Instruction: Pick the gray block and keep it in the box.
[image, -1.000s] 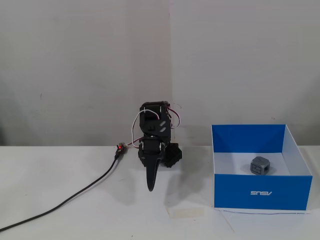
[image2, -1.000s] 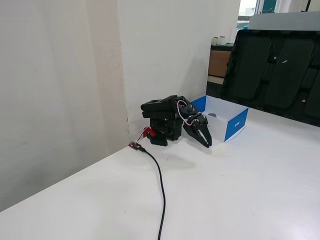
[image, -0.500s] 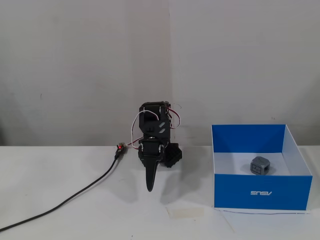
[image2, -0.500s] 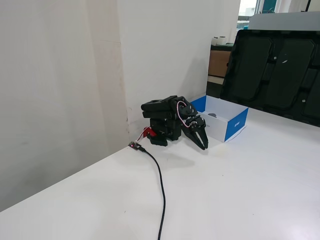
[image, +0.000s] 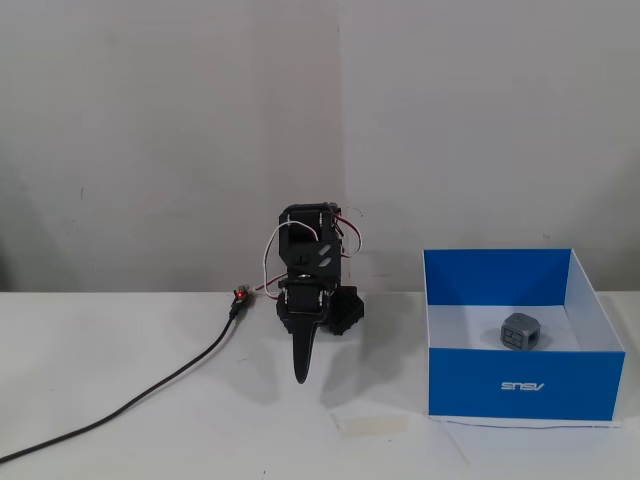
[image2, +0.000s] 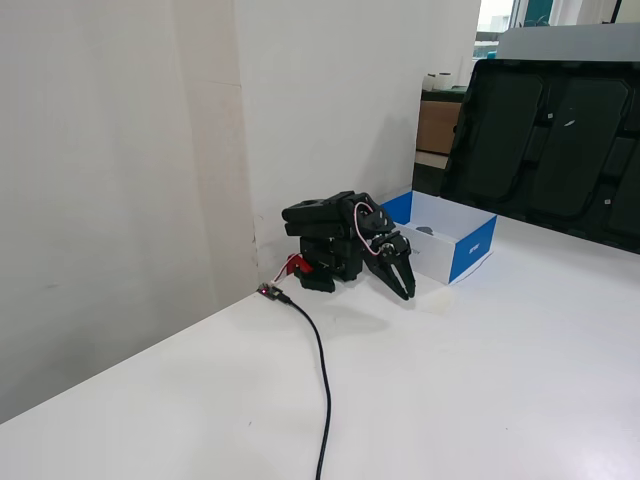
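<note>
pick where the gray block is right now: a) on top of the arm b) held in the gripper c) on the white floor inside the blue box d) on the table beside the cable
c: a fixed view shows the gray block resting on the white floor of the box, while the gripper hangs folded near the arm's base with nothing in it, well left of the box.
</note>
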